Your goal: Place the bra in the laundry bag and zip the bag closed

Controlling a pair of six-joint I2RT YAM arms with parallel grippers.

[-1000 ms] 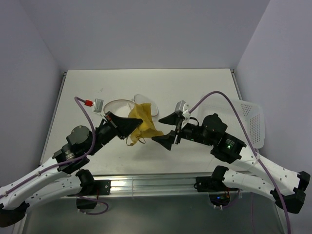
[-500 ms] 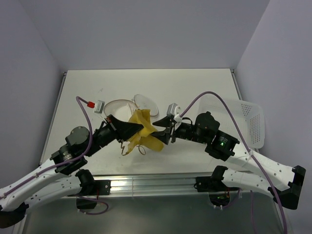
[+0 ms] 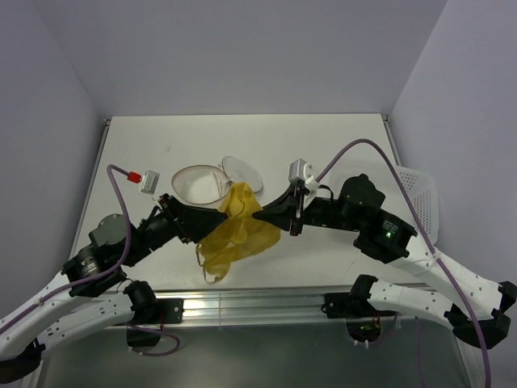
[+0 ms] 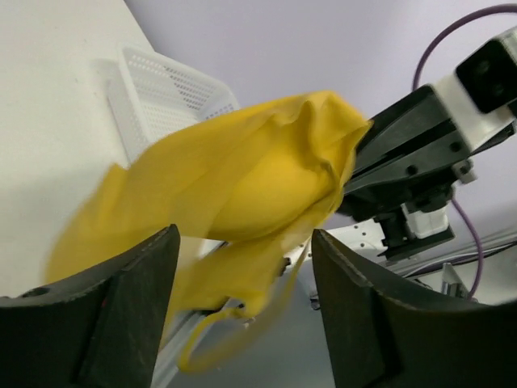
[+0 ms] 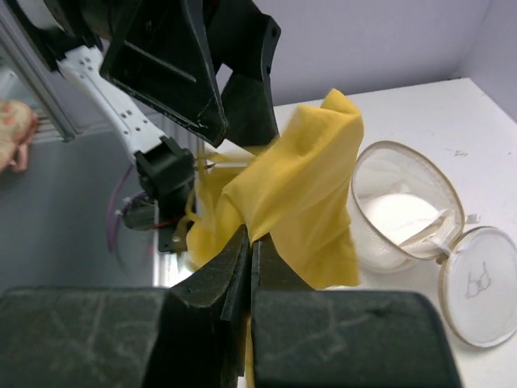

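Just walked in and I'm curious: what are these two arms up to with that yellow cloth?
The right tool is pinched shut on the mustard-yellow bra, holding it up over the table. The left tool stands open next to the cloth, not gripping it. The round mesh laundry bag lies open just behind, empty.

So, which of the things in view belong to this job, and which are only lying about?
Belong to the job:
- the bra, pinched in the shut right pincer
- the laundry bag, open, its round flap lying beside it
- the left pincer, open

Only lying about:
- the white basket at the right edge of the table
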